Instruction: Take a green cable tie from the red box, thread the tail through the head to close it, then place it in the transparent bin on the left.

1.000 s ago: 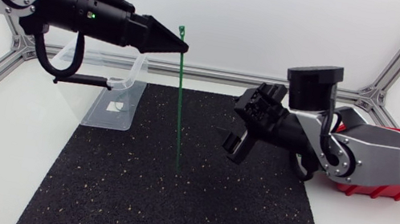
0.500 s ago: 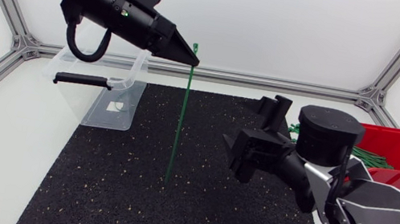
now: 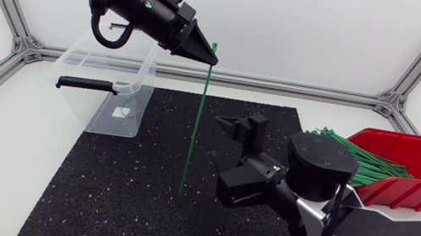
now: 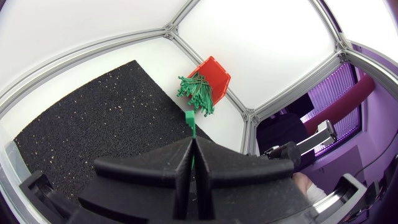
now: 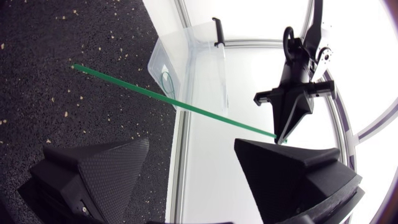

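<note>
Left tool (image 3: 210,60) pinches the green cable tie (image 3: 193,132) near its head; it hangs vertical, tail down. Right tool (image 5: 192,144) is released.

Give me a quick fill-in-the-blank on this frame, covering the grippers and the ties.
The left gripper is ___ on the green cable tie.
The right gripper, beside that tie, is ___.
The spare ties lie in the ___ box.
Missing words: shut; open; red.

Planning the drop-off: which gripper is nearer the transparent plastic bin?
Left. The left gripper, holding the green cable tie, hangs beside the transparent bin; the right gripper is farther off over the black mat.
</note>
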Motion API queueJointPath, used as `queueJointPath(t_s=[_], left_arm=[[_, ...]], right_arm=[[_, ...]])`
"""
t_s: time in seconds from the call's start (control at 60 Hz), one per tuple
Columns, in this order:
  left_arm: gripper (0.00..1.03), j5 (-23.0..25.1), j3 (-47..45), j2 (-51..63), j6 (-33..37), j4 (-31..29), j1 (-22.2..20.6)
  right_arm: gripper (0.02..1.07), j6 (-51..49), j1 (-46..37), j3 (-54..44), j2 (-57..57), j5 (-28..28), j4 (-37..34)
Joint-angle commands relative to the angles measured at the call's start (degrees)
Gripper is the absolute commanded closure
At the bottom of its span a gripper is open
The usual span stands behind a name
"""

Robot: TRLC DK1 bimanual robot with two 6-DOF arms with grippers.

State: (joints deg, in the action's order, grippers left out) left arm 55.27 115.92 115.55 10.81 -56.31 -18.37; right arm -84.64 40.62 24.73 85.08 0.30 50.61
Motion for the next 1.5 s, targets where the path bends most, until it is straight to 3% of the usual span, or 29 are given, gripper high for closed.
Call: queueJointPath(t_s=[0.0, 0.567, 0.75, 0.917, 1.233, 1.483], left_arm=[[1.0, 1.1, 4.3, 2.4, 1.7, -2.2, 0.7], [1.0, 1.7, 14.3, 9.3, 2.8, -12.1, -0.2], [1.0, 3.4, 18.4, 13.0, 8.0, -16.7, 0.4], [1.0, 4.9, 28.6, 19.4, 18.7, -29.8, 0.3], [1.0, 6.4, 30.6, 21.7, 22.1, -32.8, -0.3], [1.0, 6.7, 29.9, 21.7, 24.6, -35.2, -0.8]], right_arm=[[0.07, -4.8, 1.2, -1.2, 1.8, 0.3, 2.1], [0.07, -9.9, 3.4, 3.3, 11.3, -3.5, 7.3], [0.07, -10.2, 4.4, 4.4, 11.8, -4.7, 7.3], [0.07, -10.2, 4.8, 5.2, 12.4, -5.2, 7.3], [0.07, -10.5, 5.3, 4.5, 14.6, -5.7, 7.4], [0.26, -10.2, 6.4, 5.2, 15.7, -6.3, 7.7]])
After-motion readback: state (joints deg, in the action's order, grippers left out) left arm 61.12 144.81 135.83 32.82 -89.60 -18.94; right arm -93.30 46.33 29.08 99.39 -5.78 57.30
